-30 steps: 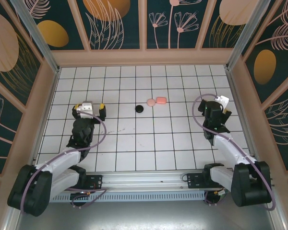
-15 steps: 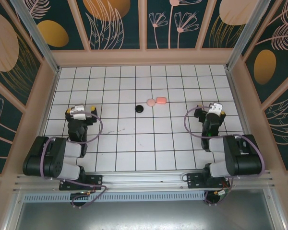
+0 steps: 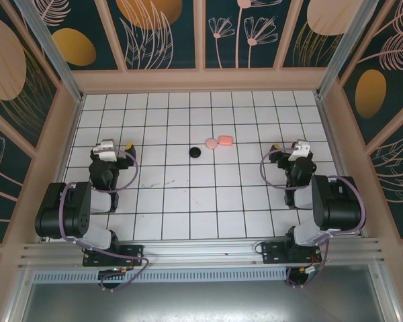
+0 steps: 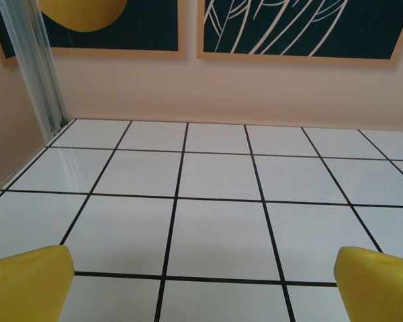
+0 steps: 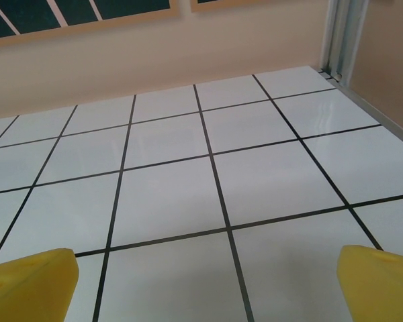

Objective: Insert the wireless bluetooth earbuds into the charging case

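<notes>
The wireless bluetooth earbuds (image 3: 211, 143) lie in a small cluster of three on the white tiled worktop (image 3: 188, 201), just above the centre of the top view. The black one (image 3: 195, 152) is at the left. The pale pinkish-white one (image 3: 211, 143) sits just up and right of it. The coral pink one (image 3: 225, 141) is close against the pale one's right side. At this size no stems or finer shape can be made out.

The left arm (image 3: 70, 215) is bunched in the lower left of that frame and the right arm (image 3: 336, 204) in the lower right. Both are well apart from the cluster.

In the left wrist view the left claw (image 4: 201, 292) is spread wide. Its yellow fingertips (image 4: 27, 285) sit in the bottom corners of the frame, with bare tiles between them.

The right claw (image 5: 205, 288) is equally wide in the right wrist view and holds nothing. Its yellow tips (image 5: 379, 285) are in the bottom corners over the tiles, and a peach wall (image 5: 154, 54) runs across the top.
</notes>
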`<action>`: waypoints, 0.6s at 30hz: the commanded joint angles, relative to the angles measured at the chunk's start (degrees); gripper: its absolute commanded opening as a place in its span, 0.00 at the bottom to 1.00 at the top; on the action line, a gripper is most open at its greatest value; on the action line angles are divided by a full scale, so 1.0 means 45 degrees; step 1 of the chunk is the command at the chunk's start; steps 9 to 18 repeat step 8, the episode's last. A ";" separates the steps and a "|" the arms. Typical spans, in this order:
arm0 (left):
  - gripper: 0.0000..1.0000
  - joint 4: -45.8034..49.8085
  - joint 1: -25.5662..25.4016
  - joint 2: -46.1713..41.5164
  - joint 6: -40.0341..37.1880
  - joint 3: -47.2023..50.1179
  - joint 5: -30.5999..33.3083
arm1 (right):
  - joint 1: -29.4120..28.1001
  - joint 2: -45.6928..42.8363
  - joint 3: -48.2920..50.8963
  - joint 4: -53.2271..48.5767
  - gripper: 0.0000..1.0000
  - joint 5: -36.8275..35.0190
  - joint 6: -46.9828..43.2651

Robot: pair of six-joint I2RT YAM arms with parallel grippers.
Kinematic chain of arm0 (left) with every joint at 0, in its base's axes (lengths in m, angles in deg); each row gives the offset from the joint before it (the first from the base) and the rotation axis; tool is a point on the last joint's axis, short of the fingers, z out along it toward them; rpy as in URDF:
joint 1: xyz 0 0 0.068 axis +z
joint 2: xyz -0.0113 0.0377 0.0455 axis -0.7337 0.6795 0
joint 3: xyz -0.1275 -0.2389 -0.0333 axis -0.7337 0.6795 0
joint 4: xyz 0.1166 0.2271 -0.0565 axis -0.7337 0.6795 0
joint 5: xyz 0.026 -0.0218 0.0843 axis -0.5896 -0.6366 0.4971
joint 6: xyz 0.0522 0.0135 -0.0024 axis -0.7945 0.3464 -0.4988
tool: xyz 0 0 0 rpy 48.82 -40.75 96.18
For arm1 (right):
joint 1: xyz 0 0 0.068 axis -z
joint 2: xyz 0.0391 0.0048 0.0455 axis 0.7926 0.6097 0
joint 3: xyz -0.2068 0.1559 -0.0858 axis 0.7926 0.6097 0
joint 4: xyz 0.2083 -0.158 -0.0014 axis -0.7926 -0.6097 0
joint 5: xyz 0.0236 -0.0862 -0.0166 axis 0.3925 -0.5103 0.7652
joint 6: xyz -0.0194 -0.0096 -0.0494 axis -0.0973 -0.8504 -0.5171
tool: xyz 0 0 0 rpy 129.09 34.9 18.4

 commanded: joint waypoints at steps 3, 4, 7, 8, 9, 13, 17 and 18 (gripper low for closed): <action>0.99 -0.0017 0.0029 0.0066 0.0222 -0.0164 0.0094 | -0.0012 0.0046 -0.0195 0.0409 0.99 0.0417 -0.0108; 0.99 -0.0032 0.0029 0.0066 0.0224 -0.0146 0.0109 | -0.0011 0.0061 -0.0208 0.0382 0.99 0.0435 -0.0108; 0.99 -0.0142 -0.0001 0.0010 0.0250 -0.0068 0.0206 | 0.0027 0.0047 -0.0203 0.0398 0.99 0.0490 -0.0089; 0.99 -0.0179 0.0009 0.0002 0.0254 -0.0029 0.0280 | 0.0007 0.0052 -0.0152 0.0457 0.99 0.0477 -0.0108; 0.99 -0.0179 0.0009 0.0002 0.0254 -0.0029 0.0280 | 0.0007 0.0052 -0.0152 0.0457 0.99 0.0477 -0.0108; 0.99 -0.0179 0.0009 0.0002 0.0254 -0.0029 0.0280 | 0.0007 0.0052 -0.0152 0.0457 0.99 0.0477 -0.0108; 0.99 -0.0179 0.0009 0.0002 0.0254 -0.0029 0.0280 | 0.0007 0.0052 -0.0152 0.0457 0.99 0.0477 -0.0108; 0.99 -0.0179 0.0009 0.0002 0.0254 -0.0029 0.0280 | 0.0007 0.0052 -0.0152 0.0457 0.99 0.0477 -0.0108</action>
